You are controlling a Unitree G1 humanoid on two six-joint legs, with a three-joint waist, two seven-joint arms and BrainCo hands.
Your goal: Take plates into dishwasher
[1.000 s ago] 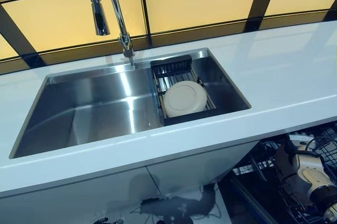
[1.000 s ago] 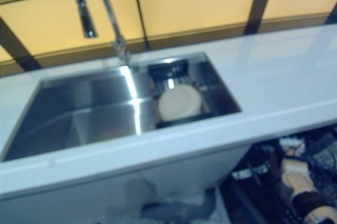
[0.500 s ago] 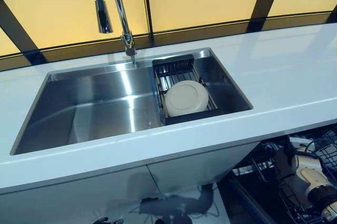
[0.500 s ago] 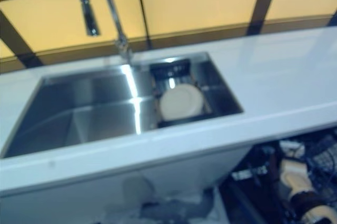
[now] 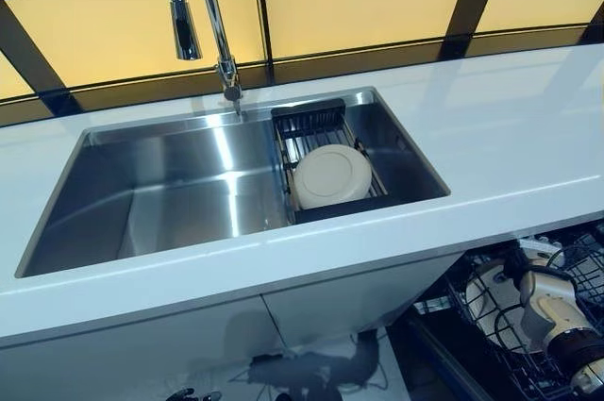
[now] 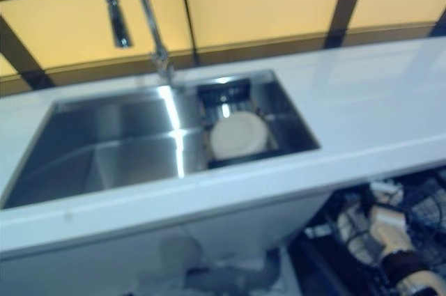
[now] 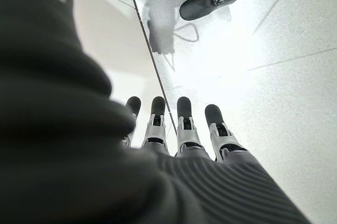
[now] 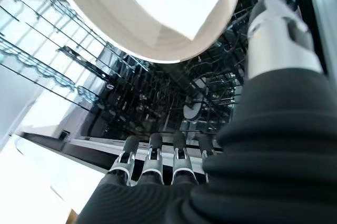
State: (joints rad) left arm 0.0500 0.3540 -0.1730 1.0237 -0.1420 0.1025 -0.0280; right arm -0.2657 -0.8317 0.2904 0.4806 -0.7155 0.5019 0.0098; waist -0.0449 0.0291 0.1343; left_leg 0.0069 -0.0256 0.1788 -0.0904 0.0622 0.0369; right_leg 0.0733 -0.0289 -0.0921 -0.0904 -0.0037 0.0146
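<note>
A white plate (image 5: 330, 175) lies in a black drying rack (image 5: 309, 118) at the right end of the steel sink (image 5: 160, 195). A second white plate (image 5: 483, 292) stands in the dishwasher's wire rack (image 5: 525, 375) under the counter at the lower right. My right hand (image 5: 551, 312) is down in that rack, just right of the plate. In the right wrist view its fingers (image 8: 152, 165) are straight and the plate (image 8: 147, 8) stands apart past them, with the thumb beside its rim. My left hand (image 7: 184, 135) hangs open over the floor.
A tall chrome faucet (image 5: 213, 16) rises behind the sink. The white counter (image 5: 510, 127) runs to the right over the open dishwasher. White cabinet doors (image 5: 170, 344) stand below the sink. Dark wire tines (image 8: 158, 97) fill the rack.
A white plate now shows standing in the dishwasher rack to the left of my right hand, which has drawn slightly right of it. The plate in the sink has not moved.
</note>
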